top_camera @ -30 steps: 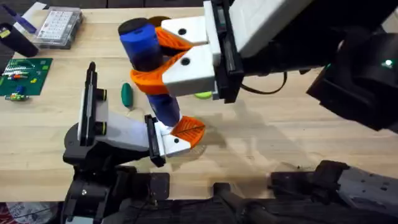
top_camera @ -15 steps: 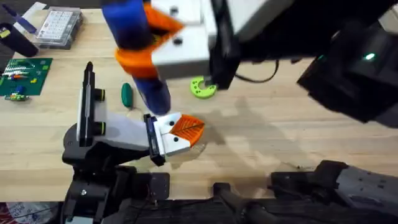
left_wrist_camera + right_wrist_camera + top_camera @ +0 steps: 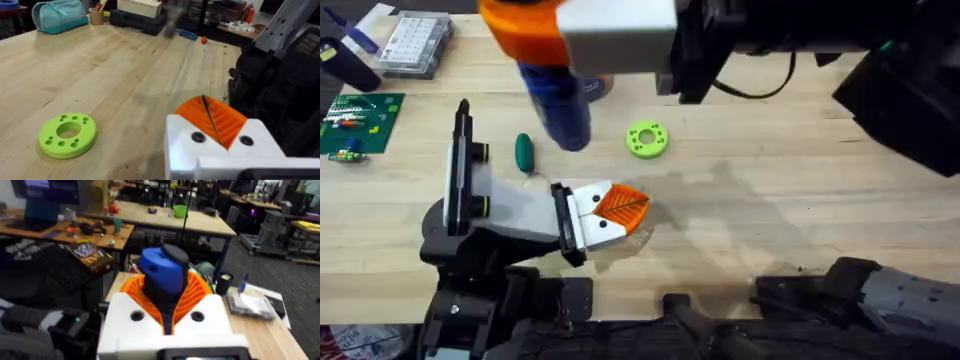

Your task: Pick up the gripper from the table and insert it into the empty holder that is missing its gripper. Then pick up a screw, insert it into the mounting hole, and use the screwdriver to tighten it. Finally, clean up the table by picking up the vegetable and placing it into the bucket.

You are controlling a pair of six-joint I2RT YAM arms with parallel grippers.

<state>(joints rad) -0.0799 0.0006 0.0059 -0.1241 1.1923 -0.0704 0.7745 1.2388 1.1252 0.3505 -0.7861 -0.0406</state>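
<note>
screwdriver (image 3: 557, 105): blue, black end | vegetable (image 3: 524, 151): dark green | ring (image 3: 647, 140): lime green, holed | fingers (image 3: 215, 135): white, orange ribbed pads | worktop (image 3: 770, 200): pale wood grain | circuit board (image 3: 355, 122): green

The right gripper (image 3: 570, 25) hangs high over the back of the table (image 3: 770, 210), clamped on the screwdriver (image 3: 557, 100) — it points down toward the table. The vegetable (image 3: 524, 151) lies below and to the left of it. A flat ring (image 3: 647, 139) lies to its right. The left gripper (image 3: 610, 210) sits low, near the front — in front of the vegetable and the ring. A circuit board (image 3: 355, 122) lies far left.
</note>
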